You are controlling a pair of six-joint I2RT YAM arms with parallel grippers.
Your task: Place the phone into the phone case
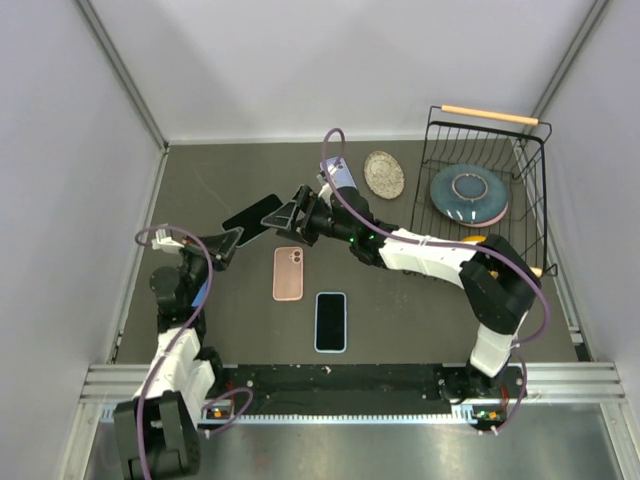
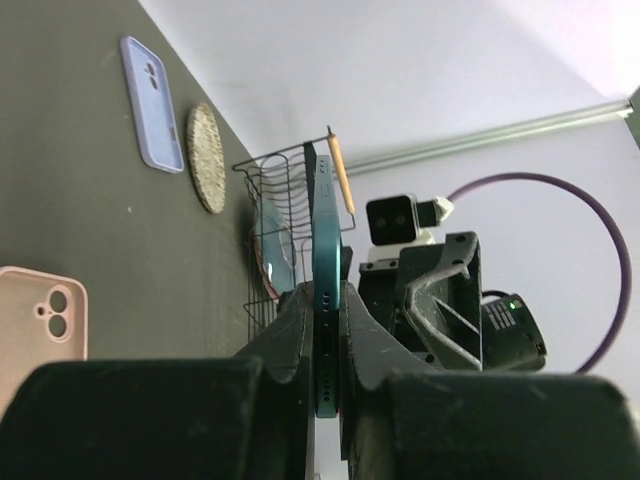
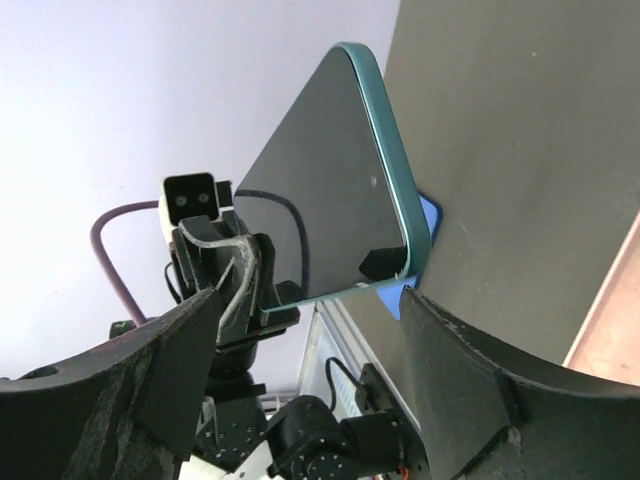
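A dark-screened phone (image 1: 254, 216) with a teal edge is held off the table, and my left gripper (image 1: 230, 239) is shut on its near end. In the left wrist view the phone (image 2: 327, 230) stands edge-on, clamped between the fingers (image 2: 285, 330). My right gripper (image 1: 281, 219) is open at the phone's other end. In the right wrist view the phone (image 3: 330, 170) hangs between and beyond the spread fingers (image 3: 470, 370), apart from them. A pink phone case (image 1: 288, 273) lies flat on the table just below both grippers, camera cutout facing up.
A lavender case (image 2: 152, 100) lies at the back beside a speckled round coaster (image 1: 384, 174). A second black slab with a light blue rim (image 1: 331, 322) lies near the front. A wire dish rack (image 1: 530, 190) holding a blue plate (image 1: 468, 195) stands at the right.
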